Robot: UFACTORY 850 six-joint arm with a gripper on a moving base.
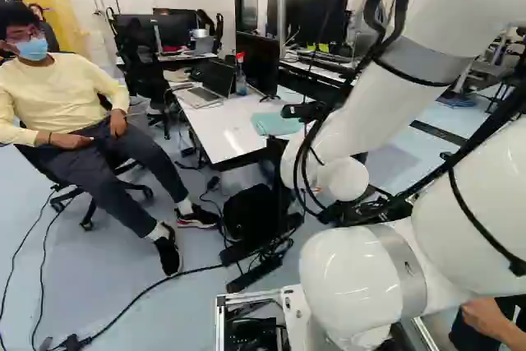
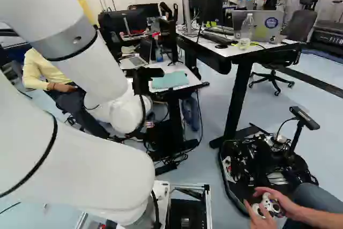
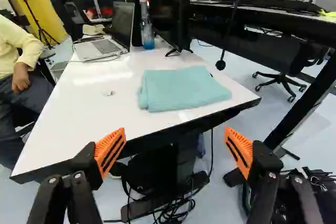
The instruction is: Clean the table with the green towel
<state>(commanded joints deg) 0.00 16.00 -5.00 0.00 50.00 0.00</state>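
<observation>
The black gripper (image 2: 143,78) shows in the right base view at the near side of the white table (image 2: 185,70). In the wrist view the gripper (image 3: 175,148) stands wide open, its orange pads far apart with nothing between them. The green towel (image 3: 181,88), pale and folded flat, lies on the tabletop (image 3: 63,129) ahead of the fingers, close to the table's near edge and one corner. A small whitish bit (image 3: 108,93) rests beside the towel, towards the laptop.
A laptop (image 3: 105,46) and a spray bottle (image 3: 147,32) stand farther back on the table. A seated person (image 1: 74,113) is close beside it. A higher desk (image 2: 249,51) adjoins on the other side. Cables and a black bag (image 1: 246,213) lie below; another person's hands (image 2: 273,207) hold a controller.
</observation>
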